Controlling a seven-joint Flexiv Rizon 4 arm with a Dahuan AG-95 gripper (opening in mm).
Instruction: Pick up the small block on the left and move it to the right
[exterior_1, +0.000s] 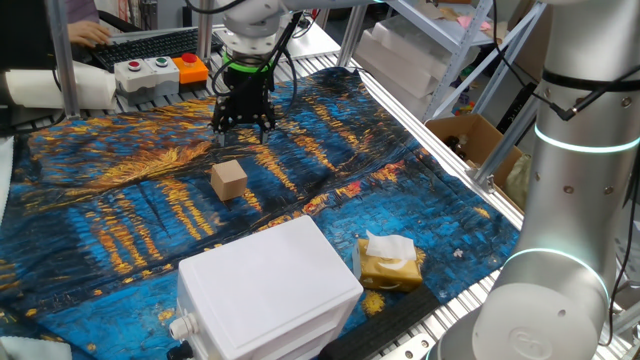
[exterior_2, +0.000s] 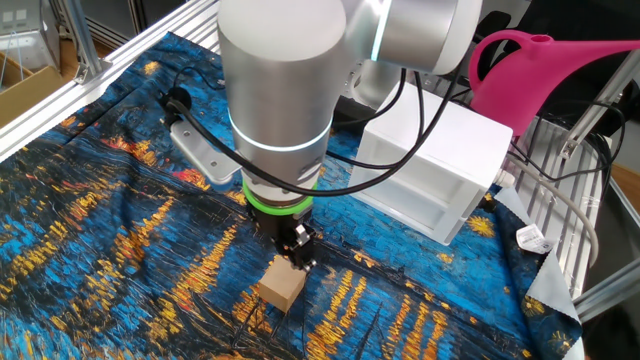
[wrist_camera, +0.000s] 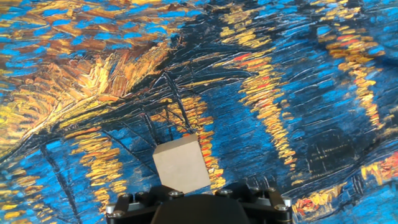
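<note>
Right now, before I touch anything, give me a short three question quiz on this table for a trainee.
1. True or false: the end effector grips the small block.
2. What lies beside the white box? A tissue packet, B mug, C pliers.
3. Fill in: the small block rests on the blue and gold ___.
Key: 1 false, it sits free; 2 A; 3 cloth.

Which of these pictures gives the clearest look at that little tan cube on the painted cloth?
One fixed view: the small block sits whole and unblocked on the cloth, apart from the gripper. The other fixed view shows it partly behind the arm. The hand view shows it close, but the hand's housing cuts off its lower edge.
</note>
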